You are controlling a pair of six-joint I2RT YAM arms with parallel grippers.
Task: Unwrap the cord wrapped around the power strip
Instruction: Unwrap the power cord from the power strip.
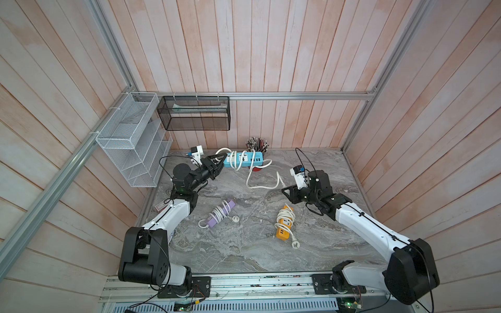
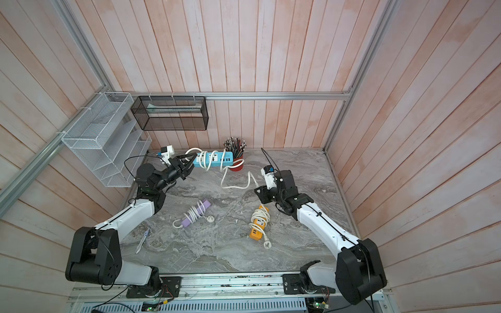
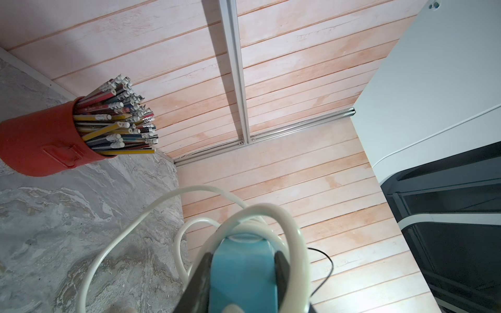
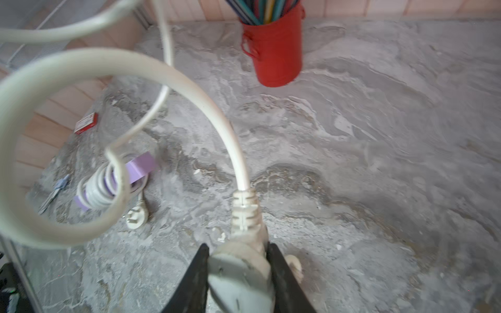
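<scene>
The blue power strip [image 1: 245, 158] hangs raised at the back of the table, in front of the pencil cup. My left gripper [image 1: 221, 160] is shut on its left end; in the left wrist view the black fingers [image 3: 279, 260] clamp the blue body [image 3: 241, 273]. Several turns of the white cord [image 1: 235, 160] still circle the strip. The freed length loops down over the table [image 1: 260, 187] to the plug [image 4: 241, 260]. My right gripper [image 1: 284, 189] is shut on that plug, low over the table's right middle. Both top views show this, with the strip [image 2: 217, 158] between both grippers.
A red cup of pencils [image 1: 256, 145] stands right behind the strip. A purple strip [image 1: 219, 214] and an orange strip [image 1: 285, 225], both cord-wrapped, lie on the marble table [image 1: 244, 252]. A white mesh rack [image 1: 130, 141] and a black mesh basket [image 1: 193, 113] hang at back left. A pen [image 2: 142, 241] lies front left.
</scene>
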